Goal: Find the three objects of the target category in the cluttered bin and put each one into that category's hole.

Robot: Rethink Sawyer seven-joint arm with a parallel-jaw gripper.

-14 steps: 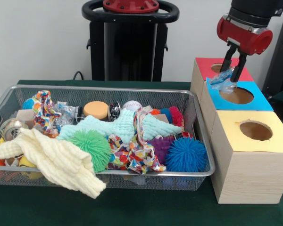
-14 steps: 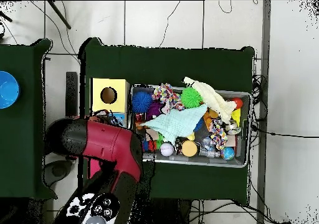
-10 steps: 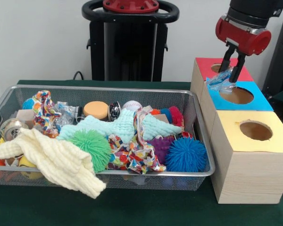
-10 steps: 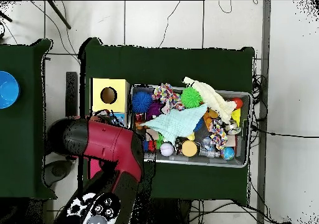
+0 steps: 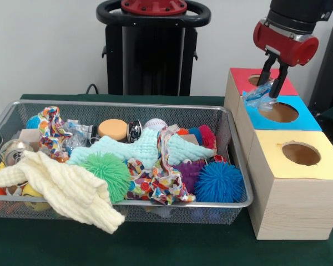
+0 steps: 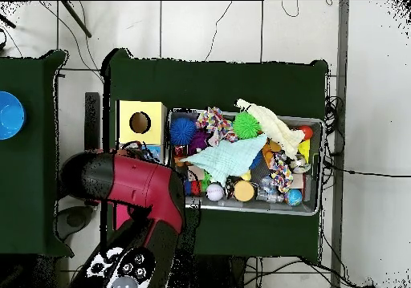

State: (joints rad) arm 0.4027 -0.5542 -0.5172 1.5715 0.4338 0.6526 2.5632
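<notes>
The arm comes down from above at the far right corner of the surface [image 5: 155, 249], which is covered in dark green cloth. Its gripper [image 5: 271, 88] hangs over the row of three pale wooden boxes, and its two dark fingers [image 5: 279, 80] are closed on a crinkly plastic piece [image 5: 259, 94], see-through with blue marks. The piece dangles at the left rim of the blue panel [image 5: 299, 119], just beside the round hole [image 5: 278, 112] cut through it, and partly over the seam with the red panel [image 5: 241, 78] behind. I cannot tell whether the plastic touches the card.

Nearer the front right corner stands the box with the yellow panel [image 5: 327, 166], its own hole open to the top.

The wire mesh basket [image 5: 155, 205] fills the middle and left of the surface, touching or just beside the boxes. It is heaped: a cream knitted cloth [image 5: 66, 188] spills over its front rim, a green spiky ball [image 5: 108, 172] sits against it, a blue spiky ball [image 5: 219, 182] lies in the front right corner of the basket with a purple one [image 5: 191, 173] beside it. A pale turquoise cloth [image 5: 139, 147] spreads across the centre, with a bright patterned cloth [image 5: 158, 183] in front of it. Another crinkly see-through piece [image 5: 77, 131] shows near the basket's far left side, next to an orange disc [image 5: 112, 128].

From overhead the arm's red and black bulk [image 6: 132, 188] covers the blue and red boxes; only the yellow one [image 6: 140, 123] shows clear.
</notes>
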